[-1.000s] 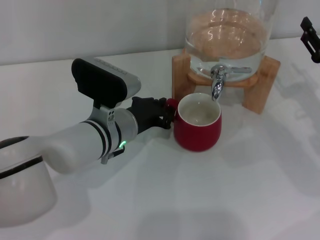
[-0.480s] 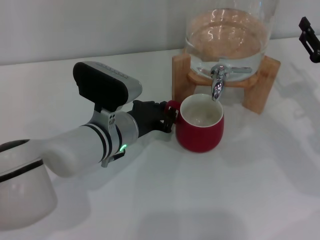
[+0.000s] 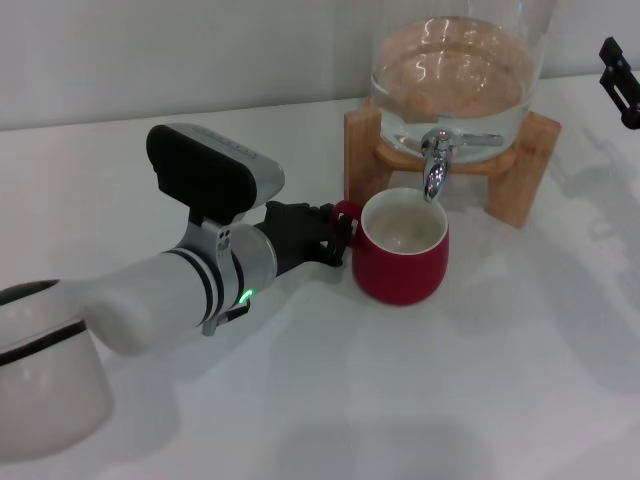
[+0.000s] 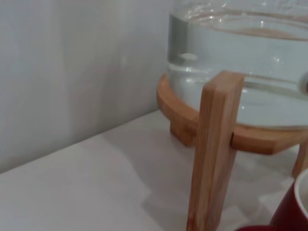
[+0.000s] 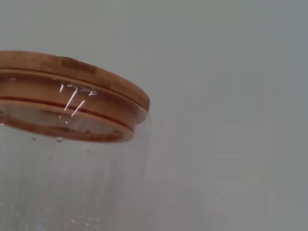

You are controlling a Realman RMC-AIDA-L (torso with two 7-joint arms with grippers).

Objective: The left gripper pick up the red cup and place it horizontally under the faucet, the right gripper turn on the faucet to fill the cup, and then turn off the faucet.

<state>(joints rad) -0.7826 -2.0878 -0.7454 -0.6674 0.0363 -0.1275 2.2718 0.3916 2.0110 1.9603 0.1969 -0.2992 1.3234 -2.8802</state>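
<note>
The red cup (image 3: 400, 262) stands upright on the white table, its white inside open right below the spout of the chrome faucet (image 3: 436, 166). My left gripper (image 3: 333, 232), a black claw on a white-sleeved arm, is shut on the cup's red loop handle (image 3: 346, 211) from the left. A sliver of the cup (image 4: 291, 215) shows in the left wrist view. My right gripper (image 3: 620, 80) is high at the right edge, well away from the faucet, and only part of it shows.
The faucet sits on a clear glass dispenser (image 3: 455, 70) holding water, on a wooden stand (image 3: 527, 170). The left wrist view shows a stand leg (image 4: 214, 149) close by. The right wrist view shows the dispenser's wooden lid (image 5: 72, 96). The white table (image 3: 450, 400) lies in front.
My left arm has nudged the cup slightly to the right, further under the spout. The right gripper has stayed in place.
</note>
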